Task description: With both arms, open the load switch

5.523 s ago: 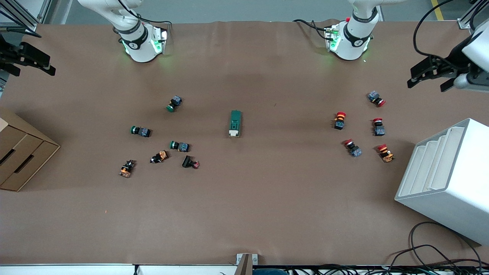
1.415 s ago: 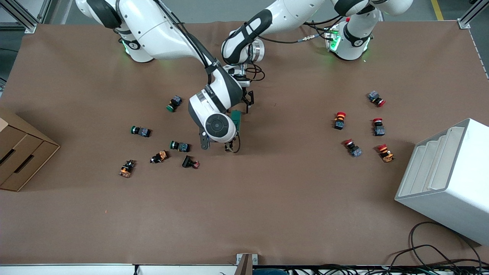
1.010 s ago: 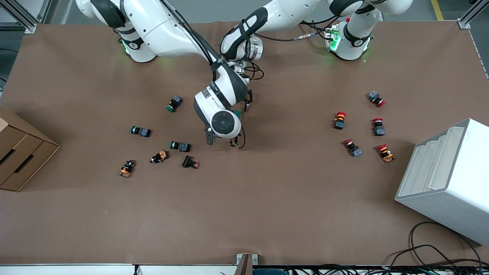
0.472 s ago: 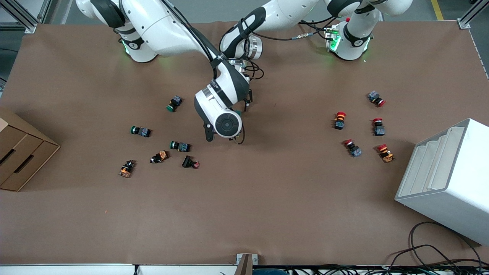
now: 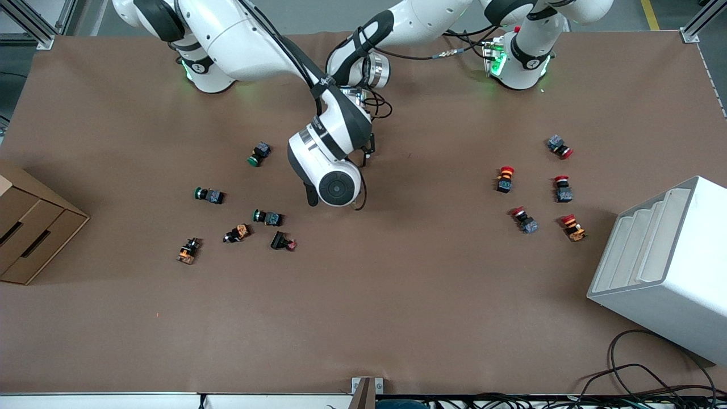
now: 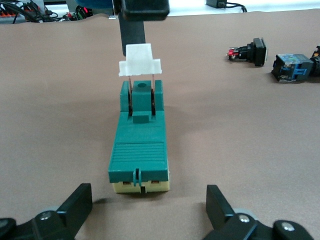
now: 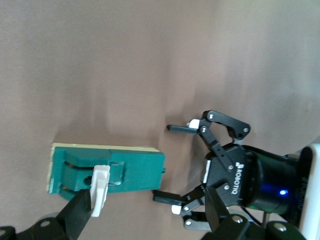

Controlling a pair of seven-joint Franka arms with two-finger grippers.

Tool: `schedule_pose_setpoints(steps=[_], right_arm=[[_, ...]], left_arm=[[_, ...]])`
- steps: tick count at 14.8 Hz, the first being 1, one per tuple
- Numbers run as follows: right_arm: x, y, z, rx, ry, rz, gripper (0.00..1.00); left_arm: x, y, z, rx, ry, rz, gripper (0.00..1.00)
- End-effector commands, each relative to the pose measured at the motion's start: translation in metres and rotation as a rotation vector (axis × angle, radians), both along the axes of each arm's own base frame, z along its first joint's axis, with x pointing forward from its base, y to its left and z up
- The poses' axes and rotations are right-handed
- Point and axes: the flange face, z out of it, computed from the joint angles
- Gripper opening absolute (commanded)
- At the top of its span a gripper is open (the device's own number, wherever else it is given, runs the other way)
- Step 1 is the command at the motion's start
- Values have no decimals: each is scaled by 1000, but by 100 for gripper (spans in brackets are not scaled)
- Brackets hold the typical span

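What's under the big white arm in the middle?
The load switch, white lever up. The open right gripper is at the lever; the open left gripper faces its other end. The front view hides it.

Robot lab (aluminium framing (image 5: 25, 20), loose cables (image 5: 653, 375)).

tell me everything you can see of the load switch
The load switch is a long dark-green block, plastic by its look, with a cream underside and a ribbed top panel. It lies flat on the brown table. Its white lever stands raised on two thin metal strips, with a finger of the right gripper at it. The left gripper, open, straddles the end away from the lever without touching it.
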Motion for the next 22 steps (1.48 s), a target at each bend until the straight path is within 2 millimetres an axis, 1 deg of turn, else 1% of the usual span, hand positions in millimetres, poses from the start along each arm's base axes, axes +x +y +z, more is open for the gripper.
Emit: schedule_pose_setpoints(steps=[1,4,6,8,10,13,16,18,20,21,22], right_arm=[[-12,-2,-3,13,72,56,100],[-18,-3,-4,54,149,44,100],[-21,-4,-9,60,163,61,100],[-23,-5,-13,62,168,72,100],[-28,-6,-23,58,176,83,100],[-30,-8,-39,40,189,92,100],[-30,-8,-45,39,186,91,100],[-24,-11,-39,58,182,105,100],[-8,-26,-26,98,176,133,100],[5,-38,-8,122,171,165,100],[17,-53,4,134,172,227,100]], left_arm=[[5,11,-30,39,14,2,99],[8,13,-31,44,11,4,99],[17,16,-31,49,-3,9,99],[18,19,-39,61,-5,2,99],[19,21,-41,64,-5,5,99],[21,21,-41,63,-7,6,99],[19,22,-44,68,-3,6,99],[17,24,-48,74,1,4,99],[18,24,-47,72,1,6,99],[18,24,-47,71,1,6,99],[18,24,-47,73,0,5,99]])
